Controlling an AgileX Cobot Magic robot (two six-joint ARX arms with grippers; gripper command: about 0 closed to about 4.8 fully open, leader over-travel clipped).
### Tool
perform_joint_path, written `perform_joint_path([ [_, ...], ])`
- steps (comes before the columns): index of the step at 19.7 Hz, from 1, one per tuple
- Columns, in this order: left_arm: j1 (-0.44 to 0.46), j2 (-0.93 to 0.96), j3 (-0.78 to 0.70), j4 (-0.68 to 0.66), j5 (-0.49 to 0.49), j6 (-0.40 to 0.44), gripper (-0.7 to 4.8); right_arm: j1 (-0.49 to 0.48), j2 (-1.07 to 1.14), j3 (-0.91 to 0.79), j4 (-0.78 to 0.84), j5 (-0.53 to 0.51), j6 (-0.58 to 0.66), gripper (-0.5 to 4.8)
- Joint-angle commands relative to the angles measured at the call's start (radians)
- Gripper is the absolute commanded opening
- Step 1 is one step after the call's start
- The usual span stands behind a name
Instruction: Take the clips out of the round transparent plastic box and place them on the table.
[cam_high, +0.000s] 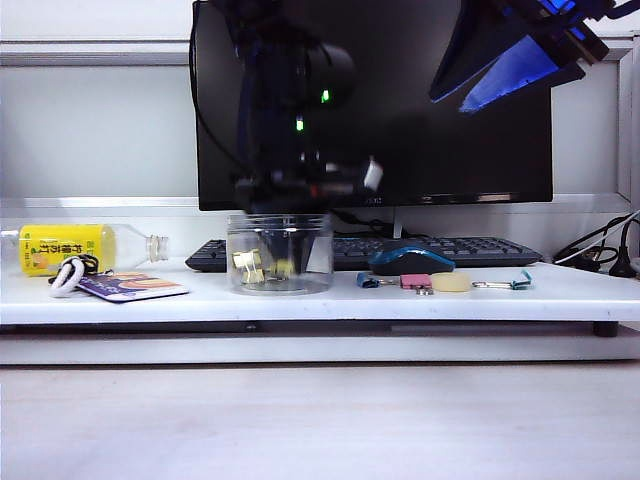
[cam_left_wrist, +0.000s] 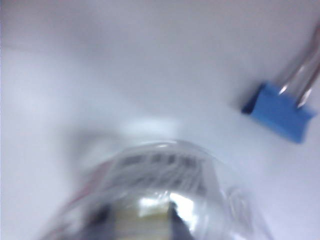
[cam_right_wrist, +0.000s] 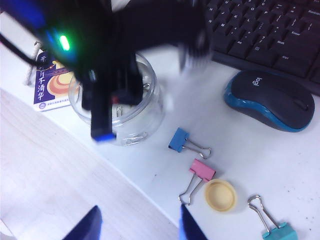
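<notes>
Clips (cam_high: 250, 264) of pale yellow lie inside the round transparent plastic box (cam_high: 280, 255), which stands upright on the table (cam_high: 300, 300) in front of a black keyboard (cam_high: 440, 250) and a dark monitor (cam_high: 400, 120). In the exterior view the left gripper (cam_high: 283, 200) sits at the mouth of the jar, blurred, on a dark arm that comes down in front of the screen. From the right wrist view its dark fingers (cam_right_wrist: 102, 117) reach down into the jar, but whether the jaws are apart or pinched on a clip I cannot tell; the left wrist view is badly smeared and shows only the jar's rim (cam_left_wrist: 165, 165), a pale-yellow shape inside it and a blue clip (cam_left_wrist: 280, 112) on the table nearby. The right gripper (cam_right_wrist: 137, 227) hangs high above the table's front edge, well away from the jar, its blue-tipped jaws partly open and holding nothing. To the right of the jar, as the exterior view has it, lie a blue binder clip (cam_right_wrist: 177, 140), a pink binder clip (cam_right_wrist: 201, 170), a round yellowish cap (cam_right_wrist: 220, 195) and a teal clip (cam_right_wrist: 279, 232), with a blue and black mouse (cam_right_wrist: 270, 100) just behind them. To the left of the jar rest a yellow-labelled bottle (cam_high: 70, 247) on its side and a purple card (cam_high: 130, 287).
</notes>
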Motion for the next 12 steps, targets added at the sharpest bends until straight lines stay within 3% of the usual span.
perform_joint_path([
  [1,-0.002,-0.021,0.072,-0.030,0.028,-0.034,1.29,0.000,-0.001,0.004,0.014,0.001,-0.003,2.03],
  [12,0.000,-0.103,0.078,-0.037,0.064,-0.028,1.29,-0.015,-0.002,0.005,0.006,0.087,-0.026,2.03],
])
